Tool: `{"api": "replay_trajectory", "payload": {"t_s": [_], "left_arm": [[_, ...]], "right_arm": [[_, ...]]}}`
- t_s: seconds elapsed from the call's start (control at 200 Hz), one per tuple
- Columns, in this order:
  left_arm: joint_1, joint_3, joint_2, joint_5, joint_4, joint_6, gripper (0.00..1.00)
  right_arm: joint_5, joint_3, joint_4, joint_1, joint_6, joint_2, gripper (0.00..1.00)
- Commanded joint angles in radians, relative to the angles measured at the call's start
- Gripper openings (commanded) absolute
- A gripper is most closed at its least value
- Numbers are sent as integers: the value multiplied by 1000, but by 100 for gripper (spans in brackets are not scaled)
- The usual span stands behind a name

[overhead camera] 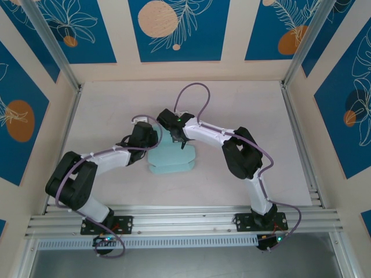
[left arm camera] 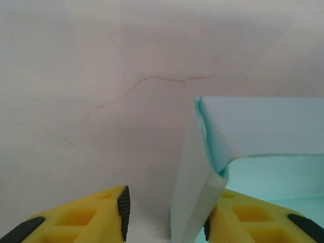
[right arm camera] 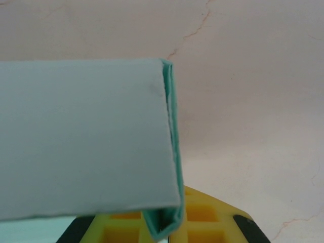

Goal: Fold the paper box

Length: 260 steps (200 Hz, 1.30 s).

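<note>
Where the top view looks down, the box [overhead camera: 171, 159] lies near the middle of the worktop [overhead camera: 243, 104], a little toward the near edge. Both arms bend in over its far side: the left claw [overhead camera: 153, 142] at its far-left corner, the right claw [overhead camera: 181, 140] at its far edge. From up here I cannot tell how wide either stands.

From the left wrist, the left claw [left arm camera: 166, 217] stands partly open. Its yellow fingers [left arm camera: 86, 217] are apart, and an upright wall of the box [left arm camera: 263, 126] rises just beside the right-hand one.

From the right wrist, the right claw [right arm camera: 162, 228] is closed on a doubled fold of the box [right arm camera: 86, 136] — pale card outside, greener inside — over the cracked worktop [right arm camera: 243, 101].
</note>
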Motion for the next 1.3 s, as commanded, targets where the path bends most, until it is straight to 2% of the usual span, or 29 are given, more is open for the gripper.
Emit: {"api": "replay_trajectory", "payload": {"t_s": [0.0, 0.395, 0.49, 0.705, 0.8, 0.955, 1.115, 1.295], "left_arm": [[-8, -13, 38, 22, -1, 4, 42], [-31, 51, 144, -119, -95, -93, 26], [-32, 64, 149, -177, -111, -143, 14], [-40, 119, 161, -339, -236, -225, 7], [-45, 129, 168, -384, -281, -272, 7], [-47, 97, 144, -340, -221, -248, 7], [-47, 72, 122, -355, -208, -271, 7], [-46, 69, 125, -381, -211, -341, 5]], "right_arm": [[-2, 21, -70, -12, 12, 29, 0], [-25, 9, -62, -3, 22, 15, 0], [-26, 9, -66, -2, 27, 15, 0], [-24, -5, -64, -2, 43, 18, 0], [-15, -4, -68, -2, 53, 23, 0], [12, 14, -67, -5, 32, 52, 0], [118, 81, -144, -5, 30, 132, 0], [252, 126, -279, -4, 105, 207, 0]]}}
